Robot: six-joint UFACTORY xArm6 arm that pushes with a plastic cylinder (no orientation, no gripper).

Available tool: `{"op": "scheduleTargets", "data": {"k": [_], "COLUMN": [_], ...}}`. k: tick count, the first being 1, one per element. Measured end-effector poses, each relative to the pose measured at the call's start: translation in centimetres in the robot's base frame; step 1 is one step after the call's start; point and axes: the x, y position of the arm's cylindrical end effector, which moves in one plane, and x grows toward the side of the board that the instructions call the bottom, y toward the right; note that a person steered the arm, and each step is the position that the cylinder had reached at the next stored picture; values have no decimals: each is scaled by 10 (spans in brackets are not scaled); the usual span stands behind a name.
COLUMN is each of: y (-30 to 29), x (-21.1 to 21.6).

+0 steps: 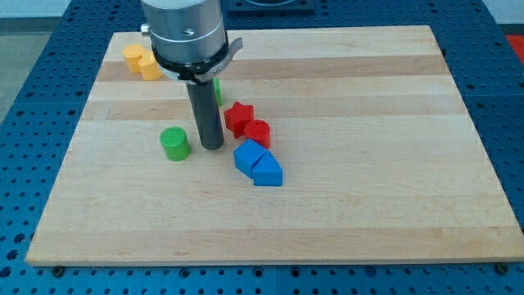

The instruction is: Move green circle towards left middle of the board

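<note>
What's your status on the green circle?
My tip just right of green circle, small gap. Path to the view's left has nothing in it. Red blocks behind tip.

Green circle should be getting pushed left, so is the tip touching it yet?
Apart. The camera view shows a bare strip of board between my tip and the green circle.

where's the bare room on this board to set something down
Free: the whole stretch from the blue blocks to the view's right edge, and the strip along the view's bottom below the green circle. Crowded: around my tip, between the green circle and the red blocks, and the yellow blocks corner.
</note>
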Motion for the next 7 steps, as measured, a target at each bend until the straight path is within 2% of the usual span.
{"op": "scheduleTargets", "data": {"k": [3,5,7], "y": [-39,-24,-29], "x": [0,19,19]}}
